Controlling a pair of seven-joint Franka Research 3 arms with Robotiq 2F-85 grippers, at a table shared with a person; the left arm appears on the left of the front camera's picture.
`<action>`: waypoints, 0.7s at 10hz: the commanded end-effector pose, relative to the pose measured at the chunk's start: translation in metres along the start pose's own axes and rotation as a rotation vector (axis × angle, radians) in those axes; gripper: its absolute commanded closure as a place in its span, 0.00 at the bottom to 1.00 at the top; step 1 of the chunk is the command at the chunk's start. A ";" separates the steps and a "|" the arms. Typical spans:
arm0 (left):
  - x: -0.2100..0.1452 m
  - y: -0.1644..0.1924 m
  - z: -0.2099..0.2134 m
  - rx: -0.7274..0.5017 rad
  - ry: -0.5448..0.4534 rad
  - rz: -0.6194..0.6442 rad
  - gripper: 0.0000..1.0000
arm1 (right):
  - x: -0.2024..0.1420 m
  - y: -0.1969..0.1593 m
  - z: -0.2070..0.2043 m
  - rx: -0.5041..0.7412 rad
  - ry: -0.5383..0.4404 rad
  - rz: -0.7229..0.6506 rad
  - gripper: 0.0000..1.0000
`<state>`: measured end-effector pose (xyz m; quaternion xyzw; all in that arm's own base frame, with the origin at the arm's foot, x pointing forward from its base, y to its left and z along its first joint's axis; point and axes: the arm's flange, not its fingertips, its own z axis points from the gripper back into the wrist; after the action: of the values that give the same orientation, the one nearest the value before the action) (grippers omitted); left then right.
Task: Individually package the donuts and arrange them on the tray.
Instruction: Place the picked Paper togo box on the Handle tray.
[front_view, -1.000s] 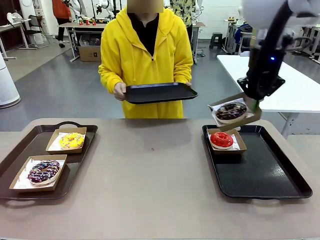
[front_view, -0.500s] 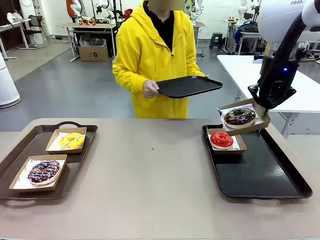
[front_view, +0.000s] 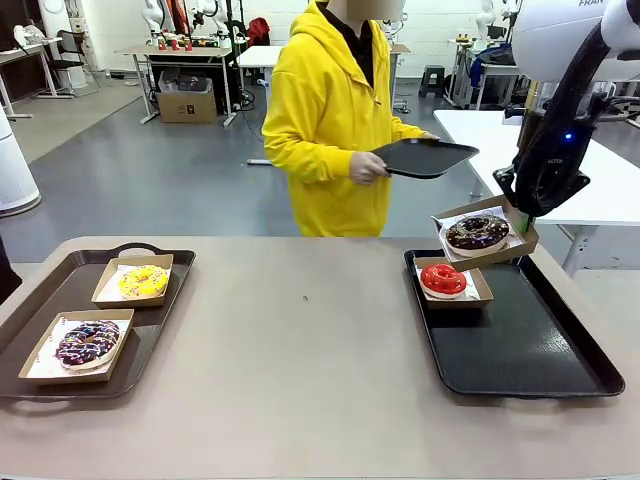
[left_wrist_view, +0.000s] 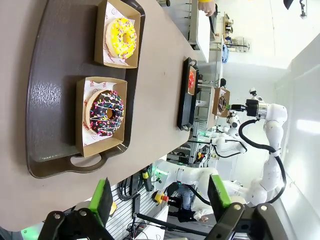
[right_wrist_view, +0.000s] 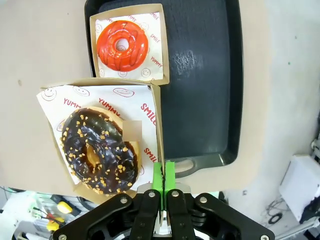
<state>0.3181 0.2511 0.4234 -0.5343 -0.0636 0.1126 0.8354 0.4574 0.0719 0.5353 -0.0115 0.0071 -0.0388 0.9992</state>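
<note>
Front view: the right gripper carries a boxed chocolate donut above the black tray, beside the red donut, seemingly to set it down alongside. Left wrist view: left gripper fingers spread, idle off to the side of the yellow donut and the sprinkled donut. Right wrist view: fingers pinch the cardboard box by its rim, letting it hang tilted.

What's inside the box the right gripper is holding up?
The chocolate donut lies on printed white paper in the box pinched by the right gripper. The box floor under the paper is covered.
</note>
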 end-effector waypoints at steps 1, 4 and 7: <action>-0.001 -0.002 0.003 -0.013 -0.003 -0.001 0.00 | -0.015 -0.014 -0.009 0.015 -0.070 0.067 0.99; -0.001 -0.002 0.003 -0.013 -0.003 -0.001 0.00 | -0.051 -0.069 -0.039 0.055 -0.068 0.097 0.99; -0.001 -0.002 0.003 -0.013 -0.003 -0.001 0.00 | -0.062 -0.096 -0.075 0.000 -0.104 0.082 0.99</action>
<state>0.3182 0.2511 0.4235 -0.5343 -0.0634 0.1125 0.8354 0.3873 -0.0184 0.4776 0.0043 -0.0249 0.0014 0.9997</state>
